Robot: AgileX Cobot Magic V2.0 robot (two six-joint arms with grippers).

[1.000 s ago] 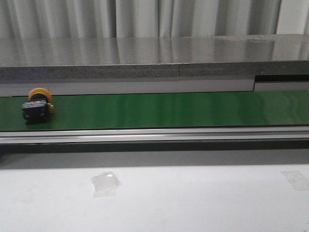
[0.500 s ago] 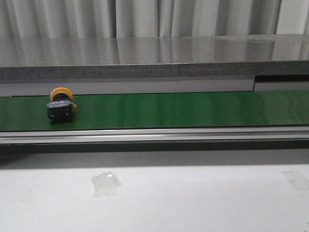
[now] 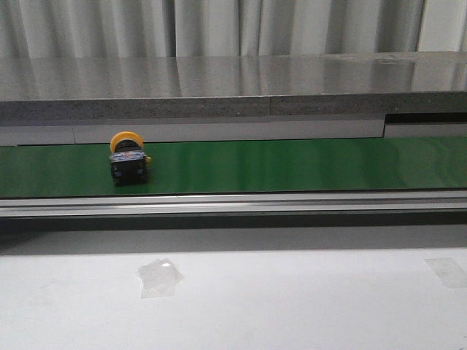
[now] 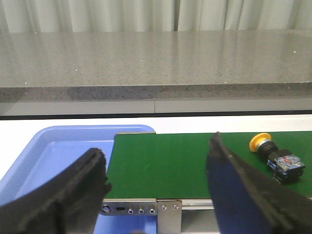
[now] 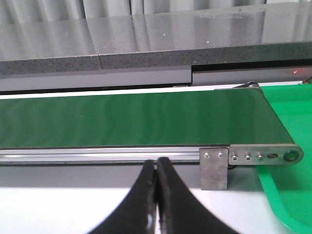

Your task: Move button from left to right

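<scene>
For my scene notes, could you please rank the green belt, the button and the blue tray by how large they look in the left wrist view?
1. green belt, widest across the view.
2. blue tray, partly hidden by the left gripper, so unsure.
3. button, clearly smallest.

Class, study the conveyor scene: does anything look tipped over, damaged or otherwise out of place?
Only the button stands out: it lies tipped on its side on the green belt, its yellow cap facing the back wall rather than upward. No damage or spill shows.
</scene>
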